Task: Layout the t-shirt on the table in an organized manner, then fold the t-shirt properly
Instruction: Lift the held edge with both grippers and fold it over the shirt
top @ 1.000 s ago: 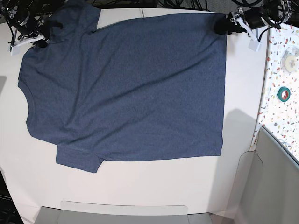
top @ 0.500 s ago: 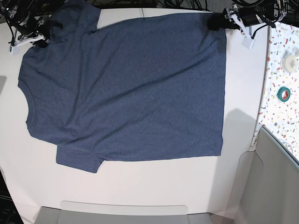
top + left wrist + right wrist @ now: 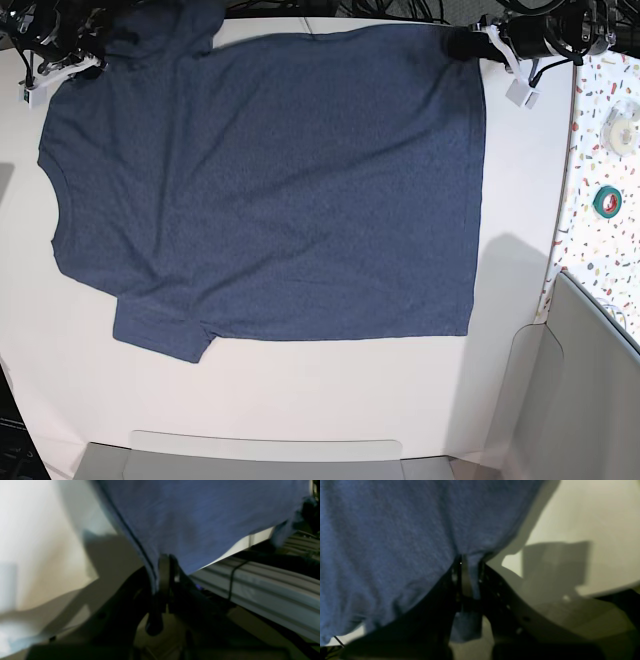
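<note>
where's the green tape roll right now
In the base view, the green tape roll lies on the speckled surface at the right edge, below a white roll.

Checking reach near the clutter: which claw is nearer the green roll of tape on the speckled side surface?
Left. The left claw grips the dark navy-blue t-shirt at its far corner, on the same side as the green tape roll. The right claw holds the opposite far corner.

No readable text, labels, brands or numbers, t-shirt (image 3: 270, 190) plain side up
</note>
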Action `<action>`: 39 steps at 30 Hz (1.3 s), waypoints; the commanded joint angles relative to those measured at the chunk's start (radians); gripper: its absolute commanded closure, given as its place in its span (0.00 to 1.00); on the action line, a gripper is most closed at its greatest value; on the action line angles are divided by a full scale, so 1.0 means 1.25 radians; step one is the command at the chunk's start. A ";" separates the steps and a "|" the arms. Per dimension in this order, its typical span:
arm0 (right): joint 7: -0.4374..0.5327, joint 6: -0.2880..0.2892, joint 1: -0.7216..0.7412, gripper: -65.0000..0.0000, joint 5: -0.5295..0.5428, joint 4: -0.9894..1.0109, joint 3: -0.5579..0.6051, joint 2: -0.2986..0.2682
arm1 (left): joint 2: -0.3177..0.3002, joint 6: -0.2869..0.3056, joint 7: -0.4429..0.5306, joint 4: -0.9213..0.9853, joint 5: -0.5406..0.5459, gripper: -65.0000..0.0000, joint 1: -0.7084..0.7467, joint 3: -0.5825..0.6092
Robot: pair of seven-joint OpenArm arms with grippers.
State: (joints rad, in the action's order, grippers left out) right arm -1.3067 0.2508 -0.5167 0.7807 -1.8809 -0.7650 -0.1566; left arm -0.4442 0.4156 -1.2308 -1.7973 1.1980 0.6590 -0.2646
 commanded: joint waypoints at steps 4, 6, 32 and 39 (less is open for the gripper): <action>-0.006 0.000 -0.006 1.00 0.013 -0.057 -0.008 -0.029 | -0.007 0.004 0.000 -0.066 0.016 1.00 0.000 -0.009; -0.018 0.000 -0.001 1.00 0.014 -0.057 -0.011 -0.030 | -0.007 0.004 -0.003 -0.080 0.016 1.00 -0.020 -0.009; -0.022 -0.002 0.225 1.00 0.088 0.092 -0.013 -0.106 | 0.045 -0.003 -0.132 -0.015 0.011 1.00 -0.344 -0.184; -0.021 -0.001 0.262 1.00 0.088 0.166 -0.005 -0.125 | 0.053 -0.004 -0.132 0.039 0.009 1.00 -0.379 -0.184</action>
State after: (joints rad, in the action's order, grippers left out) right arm -1.3506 0.2478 -0.2001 0.8871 -1.6550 -0.7643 -0.2882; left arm -0.3603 0.4126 -1.4101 -1.7370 1.2011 0.1909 -0.4870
